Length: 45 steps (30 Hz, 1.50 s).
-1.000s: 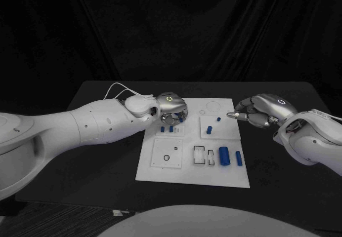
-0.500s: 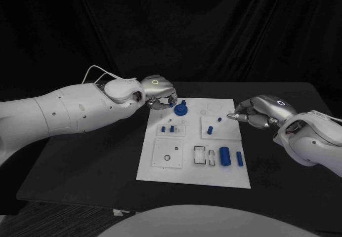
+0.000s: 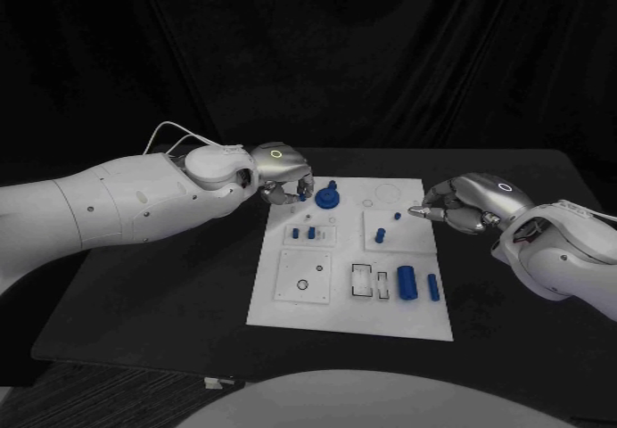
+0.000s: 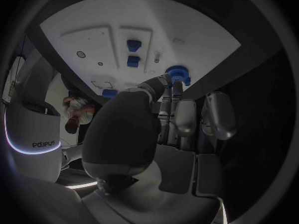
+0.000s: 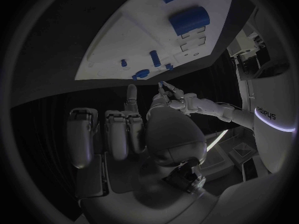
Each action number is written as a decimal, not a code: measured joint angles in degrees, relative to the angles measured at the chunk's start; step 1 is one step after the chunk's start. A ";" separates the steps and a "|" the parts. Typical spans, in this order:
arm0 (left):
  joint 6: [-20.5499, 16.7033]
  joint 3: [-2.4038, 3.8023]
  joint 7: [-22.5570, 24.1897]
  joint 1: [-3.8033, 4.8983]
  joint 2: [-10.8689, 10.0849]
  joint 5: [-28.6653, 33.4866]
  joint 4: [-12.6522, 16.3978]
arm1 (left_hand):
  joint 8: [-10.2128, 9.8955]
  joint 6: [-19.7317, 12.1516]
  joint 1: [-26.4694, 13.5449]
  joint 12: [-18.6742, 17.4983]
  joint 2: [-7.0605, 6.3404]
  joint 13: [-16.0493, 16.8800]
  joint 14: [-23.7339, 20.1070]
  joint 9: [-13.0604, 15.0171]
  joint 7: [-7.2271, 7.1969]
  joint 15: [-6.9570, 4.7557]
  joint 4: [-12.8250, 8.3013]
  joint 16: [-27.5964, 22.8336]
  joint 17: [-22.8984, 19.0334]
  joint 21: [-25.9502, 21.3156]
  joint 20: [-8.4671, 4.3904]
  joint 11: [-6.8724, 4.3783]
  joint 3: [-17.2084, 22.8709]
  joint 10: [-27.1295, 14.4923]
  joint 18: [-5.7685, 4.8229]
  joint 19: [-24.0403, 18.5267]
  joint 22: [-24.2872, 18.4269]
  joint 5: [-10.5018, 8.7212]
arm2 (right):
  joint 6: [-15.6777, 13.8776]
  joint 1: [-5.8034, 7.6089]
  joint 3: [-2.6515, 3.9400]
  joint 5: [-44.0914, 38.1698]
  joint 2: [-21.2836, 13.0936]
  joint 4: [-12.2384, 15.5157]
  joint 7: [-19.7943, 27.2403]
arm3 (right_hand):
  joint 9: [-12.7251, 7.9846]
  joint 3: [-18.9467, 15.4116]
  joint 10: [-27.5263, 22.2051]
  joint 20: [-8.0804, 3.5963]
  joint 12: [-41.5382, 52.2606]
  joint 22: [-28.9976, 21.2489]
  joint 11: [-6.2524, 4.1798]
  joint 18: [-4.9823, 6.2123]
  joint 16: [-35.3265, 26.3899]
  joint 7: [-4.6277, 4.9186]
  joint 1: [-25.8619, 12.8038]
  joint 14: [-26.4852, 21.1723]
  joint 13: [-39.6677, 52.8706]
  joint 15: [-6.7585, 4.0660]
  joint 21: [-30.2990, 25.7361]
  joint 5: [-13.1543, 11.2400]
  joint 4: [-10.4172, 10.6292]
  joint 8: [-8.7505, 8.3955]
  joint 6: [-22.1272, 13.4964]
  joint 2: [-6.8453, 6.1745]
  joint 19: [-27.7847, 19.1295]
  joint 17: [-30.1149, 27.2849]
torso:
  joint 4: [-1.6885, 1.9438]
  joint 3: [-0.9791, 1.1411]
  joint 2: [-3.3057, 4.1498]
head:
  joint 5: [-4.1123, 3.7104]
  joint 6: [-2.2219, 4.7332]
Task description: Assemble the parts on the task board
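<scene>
Head view: white task board (image 3: 299,303) carries small blue parts; blue gear (image 3: 326,198) at its far left corner. Left hand (image 3: 285,178) fingers slightly apart, holding a small blue part, beside gear. Right hand (image 3: 460,205) fingers curled in, empty, at the right edge.

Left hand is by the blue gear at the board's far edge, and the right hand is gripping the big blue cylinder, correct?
Not quite. In the head view the right hand hovers at the board's right edge, holding nothing; the big blue cylinder lies untouched. The left hand is by the gear.
</scene>
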 measured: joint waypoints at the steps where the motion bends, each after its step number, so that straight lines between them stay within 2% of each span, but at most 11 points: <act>1: 0.18 0.00 -0.03 -0.22 0.00 0.00 -0.03 | 0.00 0.00 0.00 0.00 0.00 0.00 0.00 0.00 0.00 0.00 0.00 0.00 0.00 0.00 0.00 0.00 0.00 0.00 0.00 0.00 0.00 0.00 | 0.03 -0.01 0.00 0.00 0.06 -0.02 0.00 | 0.00 0.00 0.00 0.00 0.00 0.00 0.00 0.00 0.00 0.00 0.00 0.00 0.00 0.00 0.00 0.00 0.00 0.00 0.00 0.00 0.00 0.00 | 0.00 -0.01 0.03 | 0.01 0.00; 7: 0.50 -0.05 -0.19 -0.99 0.22 0.00 -0.14 | -0.28 0.00 0.00 -0.23 0.00 0.00 0.00 -0.03 0.00 0.00 0.00 0.00 0.13 0.00 0.00 0.07 0.00 0.47 0.00 0.00 0.00 -0.24 | 0.10 -0.02 0.00 0.01 0.15 -0.12 0.00 | 0.00 0.00 0.00 0.00 0.12 0.00 0.00 0.00 0.00 0.00 0.00 0.00 -0.07 0.00 0.00 0.00 0.00 0.00 0.00 0.00 0.00 0.00 | 0.01 -0.04 0.11 | 0.09 0.00; 15: 0.52 -0.01 -0.43 -1.65 0.92 -0.01 -0.41 | -0.29 0.00 0.00 -0.23 0.00 0.01 0.00 -0.11 0.00 0.00 -0.16 -0.01 0.08 0.00 0.00 0.09 0.16 0.50 0.00 0.00 -0.01 -0.24 | 0.18 -0.04 0.00 0.01 0.18 -0.14 0.00 | 0.00 0.00 0.00 0.00 0.13 -0.01 0.00 0.00 0.00 0.00 0.00 0.00 -0.07 0.00 0.00 0.00 0.00 0.00 0.00 0.00 0.00 0.00 | -0.03 0.02 0.07 | 0.18 0.00; 24: 0.42 -0.04 -0.97 -2.76 1.41 -0.01 -0.85 | -0.51 -0.20 -0.03 -0.24 -0.04 0.11 0.00 -0.12 0.19 0.00 -0.16 -0.01 -0.26 -0.01 0.00 0.06 0.16 0.91 0.01 0.00 -0.01 -0.24 | 0.22 -0.05 0.00 0.02 0.04 -0.10 0.00 | -0.06 0.00 0.00 0.00 0.17 -0.01 0.00 0.00 0.00 0.00 0.03 0.00 -0.05 0.00 0.00 0.00 0.00 0.00 0.00 0.03 0.00 0.00 | -0.06 0.06 0.00 | -0.11 0.00; 45: 0.44 -0.02 -1.91 -3.40 2.31 -0.01 -1.56 | -0.52 -0.20 -0.01 -0.24 -0.06 0.24 0.00 -0.16 0.19 0.00 -0.49 -0.29 -1.12 -0.24 0.00 0.41 0.48 1.23 0.01 0.00 -0.02 -0.24 | 0.27 -0.07 0.00 0.02 -0.10 -0.01 -0.02 | -0.05 0.00 0.00 0.00 -0.04 0.03 0.00 0.00 0.00 0.00 0.24 0.00 -0.03 0.00 0.00 0.00 0.00 0.00 0.00 0.24 0.00 0.00 | -0.06 0.06 0.00 | -0.24 0.01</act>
